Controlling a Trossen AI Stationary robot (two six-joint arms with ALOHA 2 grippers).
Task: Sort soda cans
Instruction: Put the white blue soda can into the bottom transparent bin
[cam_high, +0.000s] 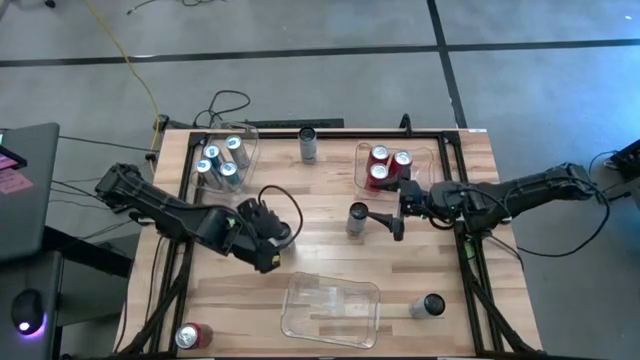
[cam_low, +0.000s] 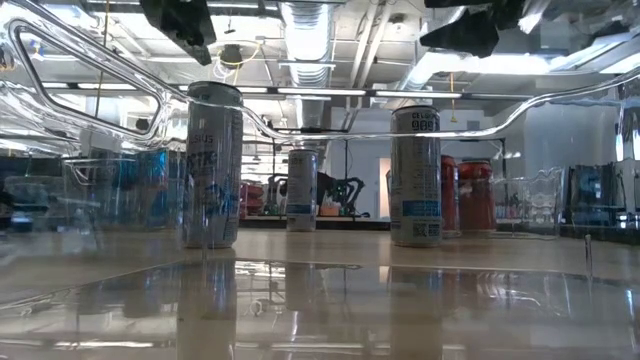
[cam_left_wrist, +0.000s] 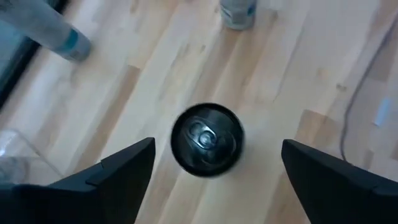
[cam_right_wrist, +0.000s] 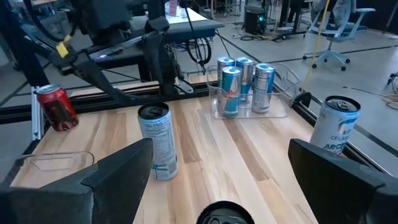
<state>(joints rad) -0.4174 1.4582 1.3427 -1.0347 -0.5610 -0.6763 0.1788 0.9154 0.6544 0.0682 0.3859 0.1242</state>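
- The left hand (cam_left_wrist: 211, 171) hangs over the bench (cam_high: 330, 255) with its fingers spread wide and nothing between them; a dark can (cam_left_wrist: 206, 138) stands upright directly below, centred in the gap.
- This can looks rigid and smooth-walled, probably light and slippery, and easy to tip; a grip around the mid-wall, with the fingers on opposite sides, would suit it best.
- Beyond the left hand lie an empty clear bin (cam_high: 332, 307) and a bin of silver-blue cans (cam_high: 222, 160).
- The right hand (cam_high: 398, 212) is also wide open and empty, with a grey can (cam_high: 356, 218) just ahead of its fingertips and the red cans (cam_high: 386, 165) in a bin close beside it.
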